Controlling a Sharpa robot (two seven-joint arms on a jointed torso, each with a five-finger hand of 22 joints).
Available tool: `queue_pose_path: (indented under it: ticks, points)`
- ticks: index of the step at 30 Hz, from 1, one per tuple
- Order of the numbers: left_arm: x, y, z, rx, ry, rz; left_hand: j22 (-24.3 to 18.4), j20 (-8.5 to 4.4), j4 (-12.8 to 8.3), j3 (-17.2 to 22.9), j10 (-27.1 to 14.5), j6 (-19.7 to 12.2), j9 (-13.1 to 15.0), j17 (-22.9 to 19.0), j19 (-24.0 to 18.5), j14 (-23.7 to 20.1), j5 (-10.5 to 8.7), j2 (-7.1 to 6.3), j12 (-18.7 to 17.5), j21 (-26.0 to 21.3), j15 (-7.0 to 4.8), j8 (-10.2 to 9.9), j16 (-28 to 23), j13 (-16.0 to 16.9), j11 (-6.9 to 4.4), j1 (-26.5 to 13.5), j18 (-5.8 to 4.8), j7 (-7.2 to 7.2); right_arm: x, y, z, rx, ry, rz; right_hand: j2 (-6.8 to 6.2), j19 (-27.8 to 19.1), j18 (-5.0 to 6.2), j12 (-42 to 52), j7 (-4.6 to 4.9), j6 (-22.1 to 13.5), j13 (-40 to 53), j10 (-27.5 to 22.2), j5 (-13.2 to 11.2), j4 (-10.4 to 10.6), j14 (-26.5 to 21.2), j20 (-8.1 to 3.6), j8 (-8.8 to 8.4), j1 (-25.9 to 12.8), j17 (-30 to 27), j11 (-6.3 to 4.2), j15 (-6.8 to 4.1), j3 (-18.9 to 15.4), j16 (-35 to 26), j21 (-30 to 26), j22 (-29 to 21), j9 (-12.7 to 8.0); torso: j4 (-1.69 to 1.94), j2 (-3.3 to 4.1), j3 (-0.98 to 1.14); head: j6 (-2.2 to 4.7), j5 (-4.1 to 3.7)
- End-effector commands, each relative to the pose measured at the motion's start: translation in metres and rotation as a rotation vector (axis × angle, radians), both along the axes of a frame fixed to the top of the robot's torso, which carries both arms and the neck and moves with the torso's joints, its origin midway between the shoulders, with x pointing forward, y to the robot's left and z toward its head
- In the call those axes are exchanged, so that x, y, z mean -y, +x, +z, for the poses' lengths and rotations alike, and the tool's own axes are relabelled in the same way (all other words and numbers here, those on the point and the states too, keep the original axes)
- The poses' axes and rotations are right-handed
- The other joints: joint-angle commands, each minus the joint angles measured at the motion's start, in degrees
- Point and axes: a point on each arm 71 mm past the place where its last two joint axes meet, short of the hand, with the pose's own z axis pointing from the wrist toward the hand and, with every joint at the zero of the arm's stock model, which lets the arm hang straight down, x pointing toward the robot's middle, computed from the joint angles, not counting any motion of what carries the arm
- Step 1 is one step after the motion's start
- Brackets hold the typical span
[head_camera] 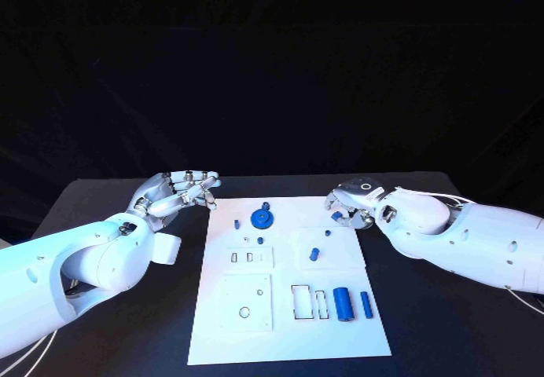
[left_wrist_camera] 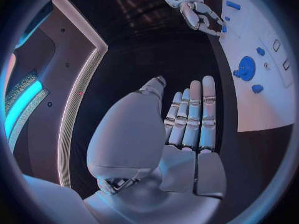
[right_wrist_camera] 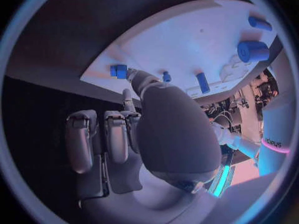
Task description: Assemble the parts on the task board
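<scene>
The white task board [head_camera: 284,330] lies in the middle of the black table. My right hand [head_camera: 354,206] hangs over the board's far right corner, where its thumb and a finger meet on a small blue part [head_camera: 339,214] [right_wrist_camera: 118,70] while its other fingers curl in. My left hand [head_camera: 181,191] [left_wrist_camera: 187,124] is off the board, beside its far left corner, with its fingers partly bent and nothing in them. A blue toothed disc [head_camera: 262,216] [left_wrist_camera: 246,67] sits near the board's far edge. Two blue cylinders, one thick [head_camera: 343,302] [right_wrist_camera: 252,51] and one thin [head_camera: 366,305], lie near the right edge.
A short blue peg [head_camera: 315,254] [right_wrist_camera: 202,82] and a few tiny blue pieces [head_camera: 259,239] dot the board's middle. Rectangular slots [head_camera: 304,302] and a panel with an oval hole [head_camera: 245,312] lie in the near half. Bare black table [head_camera: 442,330] flanks the board.
</scene>
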Motion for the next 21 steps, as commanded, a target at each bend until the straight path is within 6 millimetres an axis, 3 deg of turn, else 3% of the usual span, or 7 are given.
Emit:
queue_pose_path:
  ticks: [1, 4, 10, 21]
  points:
    - [0.002, -0.001, 0.001, 0.003, -0.010, -0.015, 0.1, -0.04, -0.1, 0.3, -0.3, -0.4, 0.1, -0.1, -0.4, -0.2, -0.32, 0.06, 0.4, 0.3, -0.06, -0.2, 0.3, 0.0, 0.05, 0.3, 0.23, -0.19, -0.004, 0.000, -0.002, 0.051, -0.160, -0.012, -0.15, 5.9, -0.39, 0.2, -0.09, 0.2, 15.1, 6.0, 0.2, 0.1, 5.8, -0.37, -0.24, -0.3, 14.0, -0.36, -0.35, 0.4, -0.2, 0.3, 15.1, -0.1, 0.04, -0.05, -0.03, -0.08, -0.11]
    - [0.002, -0.001, 0.001, 0.003, -0.010, -0.015, 0.1, -0.04, -0.1, 0.3, -0.3, -0.4, 0.1, -0.1, -0.4, -0.2, -0.32, 0.06, 0.4, 0.3, -0.06, -0.2, 0.3, 0.0, 0.05, 0.3, 0.23, -0.19, -0.008, -0.001, -0.002, 0.068, -0.183, -0.005, -0.25, 5.9, -0.39, 0.2, -0.17, 0.3, 15.1, 6.0, 0.3, 0.1, 5.8, -0.41, -0.22, -0.4, 14.0, -0.38, -0.37, 0.4, -0.1, 0.3, 15.1, -0.1, -0.08, -0.02, 0.00, -0.10, -0.02]
    - [0.002, -0.001, 0.001, 0.003, -0.011, -0.017, 0.1, -0.04, -0.1, 0.3, -0.3, -0.4, 0.1, -0.1, -0.4, -0.2, -0.32, 0.06, 0.4, 0.3, -0.06, -0.2, 0.3, 0.0, 0.05, 0.3, 0.23, -0.19, -0.014, -0.002, -0.003, 0.086, -0.228, -0.003, -0.43, 5.9, -0.39, 0.2, -0.36, 0.4, 15.1, 6.0, 0.3, 0.1, 5.9, -0.50, -0.22, -0.8, 14.1, -0.41, -0.40, 0.4, -0.1, 0.3, 15.1, -0.1, 0.02, -0.01, 0.00, -0.20, -0.20]
    - [0.001, 0.000, 0.001, 0.002, -0.009, -0.013, 0.2, -0.02, -0.1, 0.3, -0.3, -0.4, 0.1, -0.2, -0.6, -0.3, -0.32, 0.06, 0.4, 0.4, -0.05, -0.2, 0.4, 0.0, 0.05, 0.3, 0.24, -0.19, -0.013, -0.004, -0.005, 0.090, -0.293, -0.025, -0.63, 5.9, -0.39, 0.2, -0.58, 0.7, 15.1, 6.0, 0.4, 0.0, 5.9, -0.60, -0.14, -1.2, 14.3, -0.51, -0.44, 0.3, -0.1, 0.3, 15.1, 0.0, 0.00, -0.02, 0.02, -0.41, -0.38]
